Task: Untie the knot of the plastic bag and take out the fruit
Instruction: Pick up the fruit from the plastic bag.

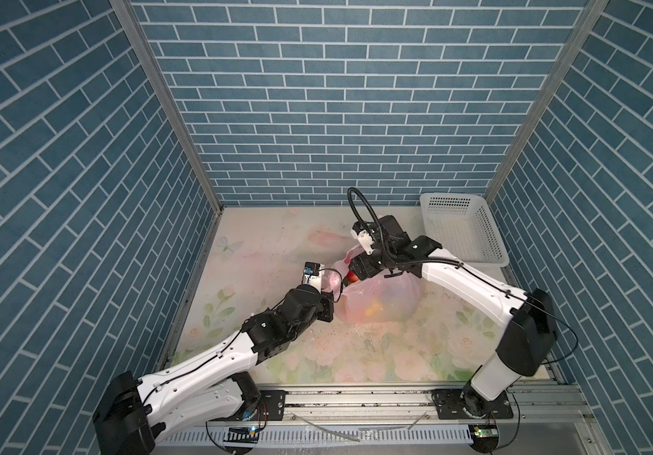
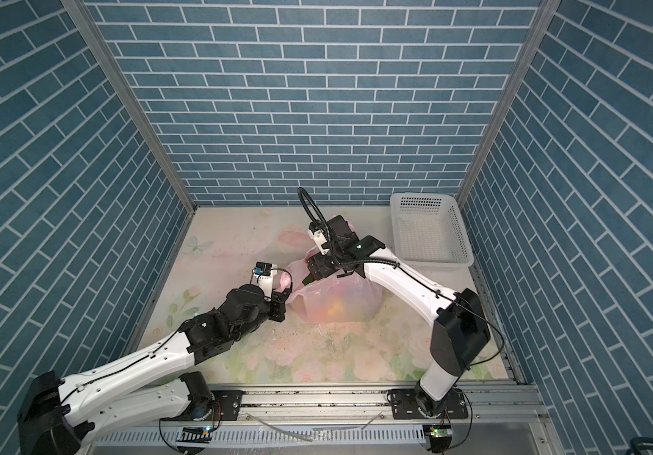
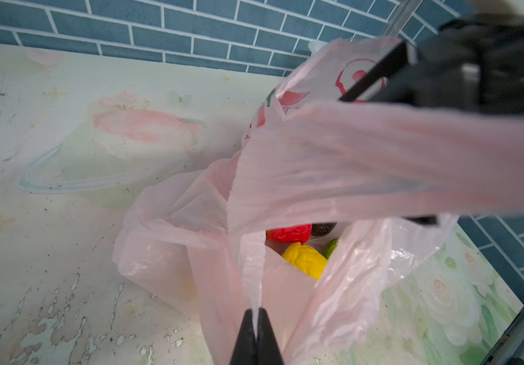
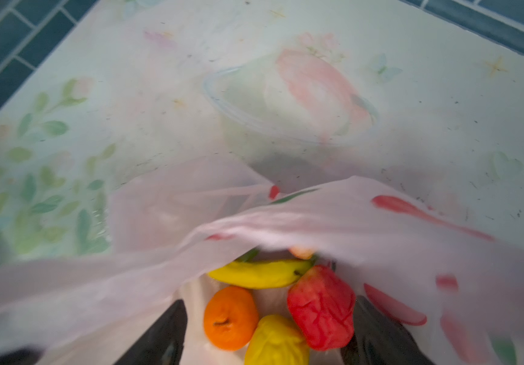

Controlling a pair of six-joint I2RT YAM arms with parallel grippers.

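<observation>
Pink plastic bag (image 3: pixel 333 164) film sits pinched in the left gripper (image 3: pixel 256 313); the right gripper (image 4: pixel 268 305) gapes high above the fruit (image 4: pixel 320 308) inside; white basket (image 1: pixel 450 207) far right.

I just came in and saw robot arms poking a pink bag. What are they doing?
The left jaws are shut on a strip of the plastic bag, holding its mouth open. The right jaws stand open in the bag's mouth, well above the fruit: red, orange and yellow pieces. No fruit has been lifted out yet.
</observation>
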